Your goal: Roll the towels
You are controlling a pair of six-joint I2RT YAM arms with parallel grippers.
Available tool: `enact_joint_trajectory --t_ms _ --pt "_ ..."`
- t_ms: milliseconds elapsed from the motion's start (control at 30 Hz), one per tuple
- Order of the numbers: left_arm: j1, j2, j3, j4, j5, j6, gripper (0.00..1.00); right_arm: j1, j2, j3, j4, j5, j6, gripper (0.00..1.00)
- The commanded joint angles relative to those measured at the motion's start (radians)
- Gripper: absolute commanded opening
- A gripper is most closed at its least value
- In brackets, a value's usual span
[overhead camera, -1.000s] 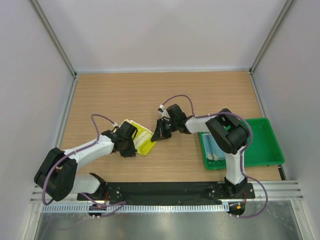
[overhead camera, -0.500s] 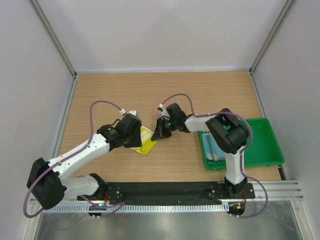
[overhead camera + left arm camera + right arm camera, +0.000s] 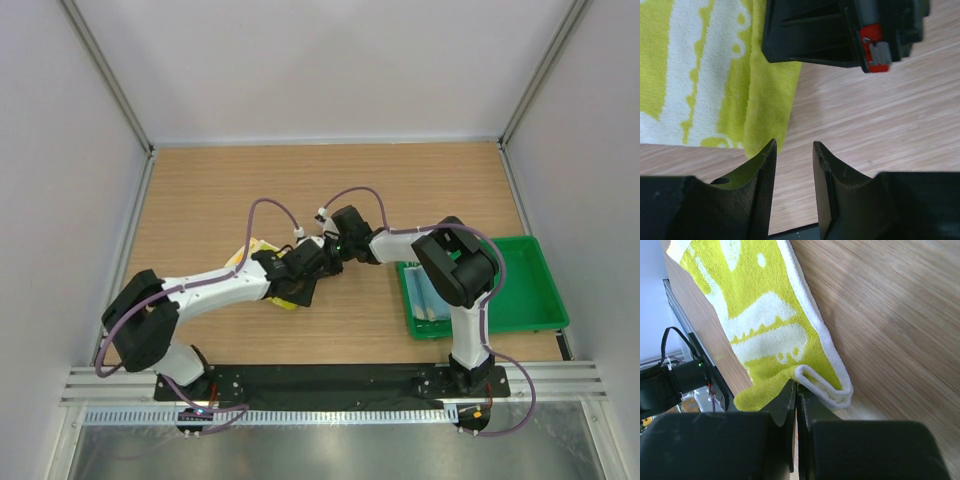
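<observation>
Though seemingly done with the blue towel point(image 3: 427, 295) in the tray point(image 3: 525, 290), barely begun on the yellow towel point(image 3: 765, 330): flat on tabletop point(image 3: 890, 315), one edge curled, right tool point(image 3: 797, 386) clamped on it, left tool point(image 3: 792, 165) apart beside it, empty.

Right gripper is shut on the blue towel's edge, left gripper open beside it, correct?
No: the right gripper is shut on the edge of the yellow towel, not a blue one, per the right wrist view. The left gripper is open beside it.
</observation>
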State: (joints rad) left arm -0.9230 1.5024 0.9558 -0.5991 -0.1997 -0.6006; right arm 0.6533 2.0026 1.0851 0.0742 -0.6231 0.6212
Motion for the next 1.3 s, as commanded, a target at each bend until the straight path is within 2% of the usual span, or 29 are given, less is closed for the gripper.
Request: enact_joint_trajectory --t_ms 0,300,400,433,500,600,700,733,800,1033,1267 --pt "-0.002 0.044 0.029 0.029 -0.064 0.024 0.36 0.0 0.001 0.01 -0.066 0.072 -0.054 0.01" --pt "-0.002 0.14 -0.012 0.024 -0.119 0.009 0.36 0.002 0.002 0.009 -0.068 0.072 -0.06 0.01" --pt "-0.004 0.139 -0.032 0.027 -0.13 0.004 0.41 0.0 0.004 0.009 -0.068 0.072 -0.06 0.01" --pt "-0.002 0.133 -0.037 0.027 -0.133 0.001 0.47 0.0 0.005 0.012 -0.068 0.072 -0.061 0.01" --pt "-0.002 0.122 -0.061 0.027 -0.144 -0.007 0.51 0.002 0.007 0.012 -0.068 0.072 -0.063 0.01" --pt "-0.002 0.098 -0.109 0.033 -0.155 -0.025 0.52 0.0 0.01 0.016 -0.097 0.072 -0.07 0.01" --pt "-0.002 0.076 -0.152 0.045 -0.168 -0.042 0.39 -0.001 0.021 0.025 -0.109 0.074 -0.08 0.01" --pt "-0.002 0.071 -0.152 0.045 -0.162 -0.042 0.27 0.0 0.025 0.03 -0.111 0.074 -0.081 0.01" --pt "-0.002 0.058 -0.163 0.055 -0.167 -0.048 0.17 0.0 0.038 0.041 -0.117 0.074 -0.083 0.01" --pt "-0.004 0.085 -0.154 0.096 -0.052 -0.041 0.01 -0.003 0.059 0.09 -0.159 0.075 -0.104 0.01" --pt "-0.002 0.068 -0.094 0.114 0.086 -0.067 0.0 -0.03 0.038 0.134 -0.224 0.091 -0.144 0.01"
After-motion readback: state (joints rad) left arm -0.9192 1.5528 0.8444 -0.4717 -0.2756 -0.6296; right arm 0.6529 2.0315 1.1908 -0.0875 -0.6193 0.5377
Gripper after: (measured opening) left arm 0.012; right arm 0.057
